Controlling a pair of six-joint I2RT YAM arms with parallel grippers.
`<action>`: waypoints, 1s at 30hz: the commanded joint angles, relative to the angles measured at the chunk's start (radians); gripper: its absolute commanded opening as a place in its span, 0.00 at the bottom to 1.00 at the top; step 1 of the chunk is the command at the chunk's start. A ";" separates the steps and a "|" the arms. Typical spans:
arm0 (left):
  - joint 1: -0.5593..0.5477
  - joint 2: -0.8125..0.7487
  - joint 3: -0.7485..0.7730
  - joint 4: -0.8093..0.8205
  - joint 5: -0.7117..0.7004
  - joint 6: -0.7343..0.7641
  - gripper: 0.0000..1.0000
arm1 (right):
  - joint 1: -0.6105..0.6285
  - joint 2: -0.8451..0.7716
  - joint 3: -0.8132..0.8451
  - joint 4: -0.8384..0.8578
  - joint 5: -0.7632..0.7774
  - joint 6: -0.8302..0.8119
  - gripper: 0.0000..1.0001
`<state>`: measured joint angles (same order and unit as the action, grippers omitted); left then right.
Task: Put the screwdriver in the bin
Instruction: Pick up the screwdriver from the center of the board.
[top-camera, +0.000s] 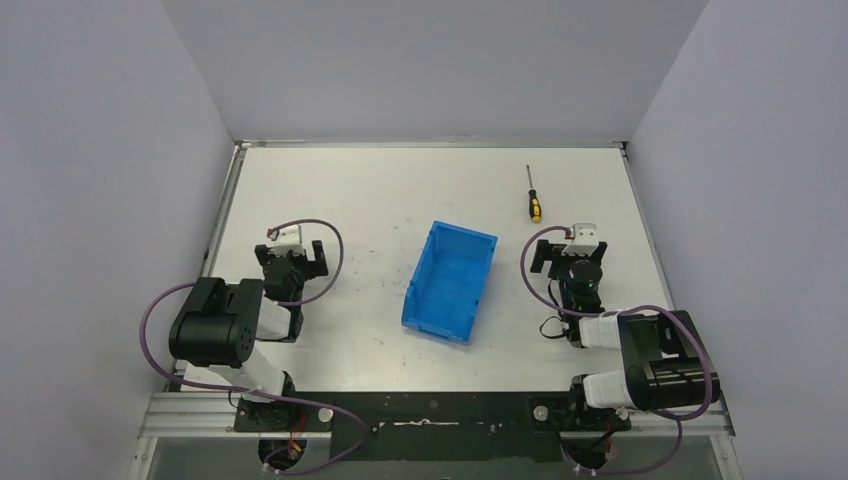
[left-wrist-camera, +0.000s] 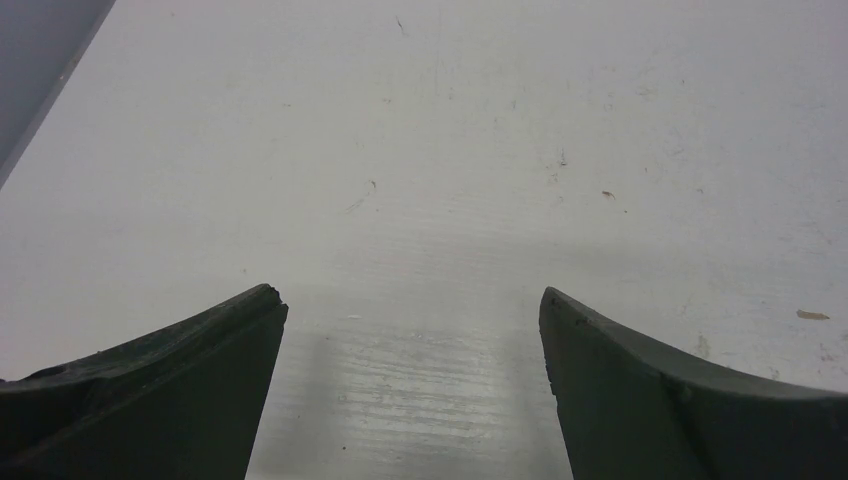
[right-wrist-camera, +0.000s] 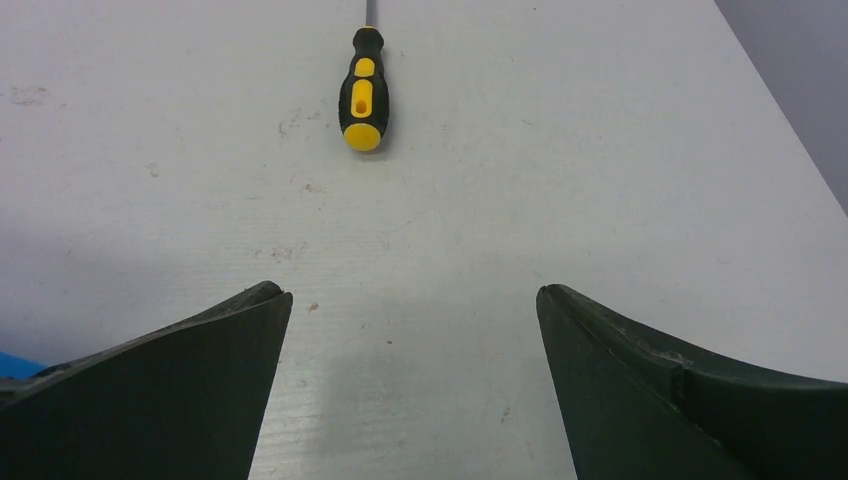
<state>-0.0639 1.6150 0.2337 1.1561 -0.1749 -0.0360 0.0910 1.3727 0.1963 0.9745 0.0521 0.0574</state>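
Observation:
The screwdriver (top-camera: 534, 198) lies on the white table at the back right, its yellow-and-black handle toward the arms and its thin shaft pointing away. In the right wrist view it (right-wrist-camera: 362, 90) lies straight ahead of the fingers, a little left of centre. The blue bin (top-camera: 450, 281) stands open and empty in the middle of the table. My right gripper (top-camera: 572, 242) is open and empty, just short of the screwdriver's handle and slightly to its right. In its own view the right gripper (right-wrist-camera: 413, 292) hangs over bare table. My left gripper (top-camera: 291, 245) is open and empty, left of the bin; in its own view (left-wrist-camera: 411, 292) only table shows.
Grey walls (top-camera: 690, 150) close the table on the left, back and right. A metal rail (top-camera: 430, 143) runs along the back edge. A sliver of the bin (right-wrist-camera: 12, 364) shows at the right wrist view's lower left.

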 joint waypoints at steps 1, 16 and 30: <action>-0.002 -0.003 0.021 0.053 0.000 0.006 0.97 | -0.004 -0.015 0.006 0.059 -0.002 0.005 1.00; -0.002 -0.004 0.021 0.054 0.000 0.007 0.97 | -0.005 -0.011 0.021 0.035 0.012 0.013 1.00; -0.002 -0.003 0.021 0.053 0.001 0.007 0.97 | 0.004 -0.265 0.317 -0.535 -0.006 -0.017 1.00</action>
<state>-0.0639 1.6150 0.2337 1.1561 -0.1753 -0.0360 0.0917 1.1656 0.3939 0.6209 0.0547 0.0433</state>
